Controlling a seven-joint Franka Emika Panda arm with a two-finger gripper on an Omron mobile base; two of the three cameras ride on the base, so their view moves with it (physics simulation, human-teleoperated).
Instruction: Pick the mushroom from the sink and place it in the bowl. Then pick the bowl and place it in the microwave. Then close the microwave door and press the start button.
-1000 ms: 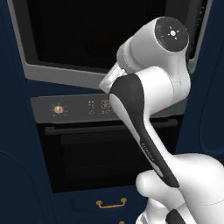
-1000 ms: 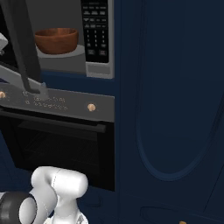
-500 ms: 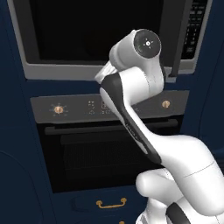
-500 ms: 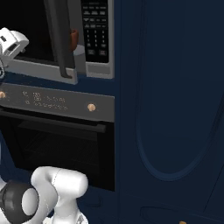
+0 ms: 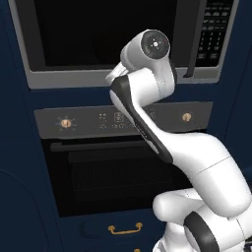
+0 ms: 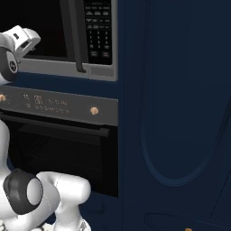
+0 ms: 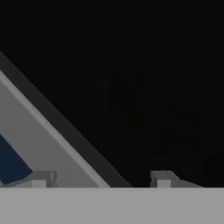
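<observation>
At the bottom of the hand view the claw (image 7: 103,178) shows two grey tips set apart with nothing between them, close against the microwave door (image 7: 144,87), a smooth dark glass panel with a flat grey frame. Beyond it the microwave (image 5: 118,44) fills the upper left base view, door seemingly shut. Judging so, pressing start on the matte keypad (image 5: 214,29), upper right, comes next, needing a narrow, precise poke.
</observation>
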